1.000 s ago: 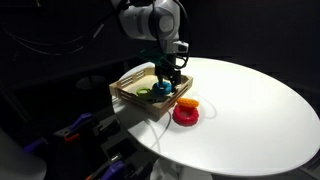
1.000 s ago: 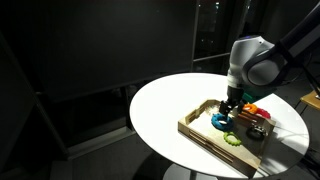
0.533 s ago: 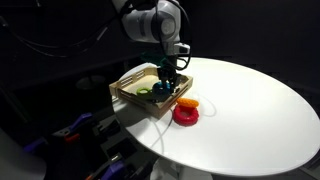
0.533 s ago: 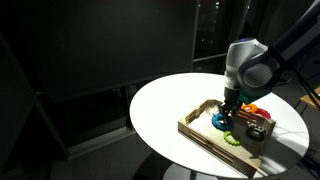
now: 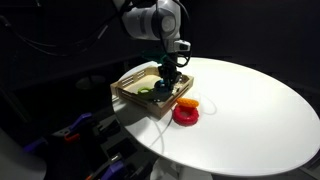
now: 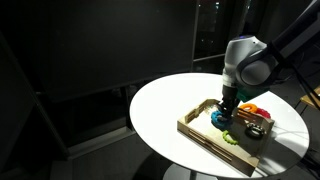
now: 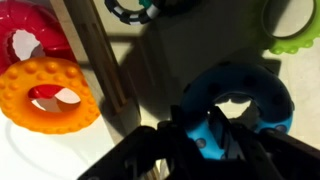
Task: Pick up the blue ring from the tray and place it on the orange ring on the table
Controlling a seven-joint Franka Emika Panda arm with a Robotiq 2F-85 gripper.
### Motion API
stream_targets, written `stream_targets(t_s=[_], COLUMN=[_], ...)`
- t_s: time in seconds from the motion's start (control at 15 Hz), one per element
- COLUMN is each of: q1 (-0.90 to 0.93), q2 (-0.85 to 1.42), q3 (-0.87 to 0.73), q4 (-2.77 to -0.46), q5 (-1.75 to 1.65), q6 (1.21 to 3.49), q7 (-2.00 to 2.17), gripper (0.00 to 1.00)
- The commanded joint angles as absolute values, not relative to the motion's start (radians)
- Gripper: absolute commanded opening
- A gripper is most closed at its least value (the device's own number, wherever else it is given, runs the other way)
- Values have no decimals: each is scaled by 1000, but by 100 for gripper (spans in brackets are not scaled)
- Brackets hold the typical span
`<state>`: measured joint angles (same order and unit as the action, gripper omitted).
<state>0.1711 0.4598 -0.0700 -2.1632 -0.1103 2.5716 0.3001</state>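
A: Item, blue ring (image 7: 250, 85): location?
B: Inside the tray (image 5: 135, 100), on the side toward the orange ring (image 7: 75, 112). Pinched at the near rim by the gripper (image 7: 213, 138), fingers closed on it, judging by the wrist view. Lifted off the base or not: cannot tell.
A: Destination?
B: Orange ring on top of the red ring, just outside the tray wall. No load on top.
A: Done, outstanding?
B: Done, by judgement: approach, grasp. Outstanding: lift over the wall, carry across, lower onto the orange ring, release.
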Motion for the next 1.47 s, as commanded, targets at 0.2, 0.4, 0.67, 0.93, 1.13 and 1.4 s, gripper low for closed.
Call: stream_targets(t_s=[0.2, 0.4, 0.67, 0.93, 1.13, 1.4], q1=[144, 129, 91, 49, 23, -7], q2=[327, 278, 237, 229, 234, 244], q3=[-48, -58, -78, -104, -124, -147], q4=[-2168, -2157, -2150, -2143, -2142, -2146], q5=[-90, -107, -134, -166, -187, -204], q6=[2468, 2388, 2322, 2289, 2279, 2267], q7=[271, 279, 296, 311, 317, 319], gripper=[10, 10, 10, 10, 10, 10])
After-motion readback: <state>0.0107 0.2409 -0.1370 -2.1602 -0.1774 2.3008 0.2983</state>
